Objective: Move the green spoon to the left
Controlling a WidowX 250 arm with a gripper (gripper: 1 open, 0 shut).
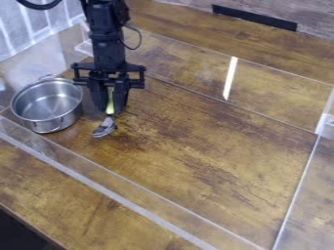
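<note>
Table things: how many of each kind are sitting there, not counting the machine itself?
Spoons: 1, the green spoon, under the hand
Bowls: 1, the steel bowl
Total: 2

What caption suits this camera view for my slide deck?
Gripper pointing down, closed on the green spoon beside the steel bowl on a wooden table.

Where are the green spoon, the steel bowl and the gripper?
green spoon (104,127): camera view, on its metal bowl end.
steel bowl (43,102): camera view, on its inner wall.
gripper (108,101): camera view, midway between its fingertips.
</note>
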